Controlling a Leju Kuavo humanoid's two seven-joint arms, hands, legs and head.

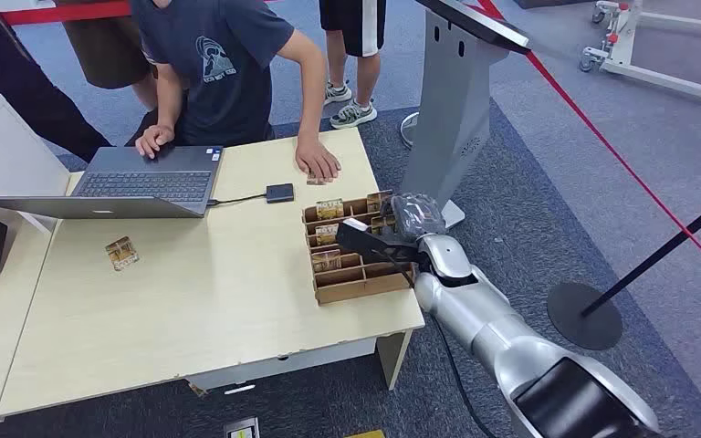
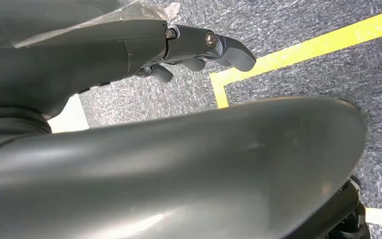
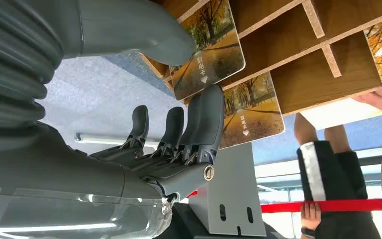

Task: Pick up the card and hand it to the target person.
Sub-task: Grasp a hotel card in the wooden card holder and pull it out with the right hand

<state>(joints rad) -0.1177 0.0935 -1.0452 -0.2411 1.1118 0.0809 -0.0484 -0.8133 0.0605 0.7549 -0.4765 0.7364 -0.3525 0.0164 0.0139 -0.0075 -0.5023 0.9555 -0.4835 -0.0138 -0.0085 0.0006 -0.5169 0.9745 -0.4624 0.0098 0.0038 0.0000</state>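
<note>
Grey carpet crossed by red tape surrounds a pale wooden table. At its right edge sits a wooden slotted rack with autumn-printed cards standing in its compartments. The right hand reaches into the rack's right side; in the right wrist view its thumb and a finger are apart at one card. A person's hand rests on the table just beyond the rack. The left hand hangs over the floor, fingers curled in, holding nothing.
</note>
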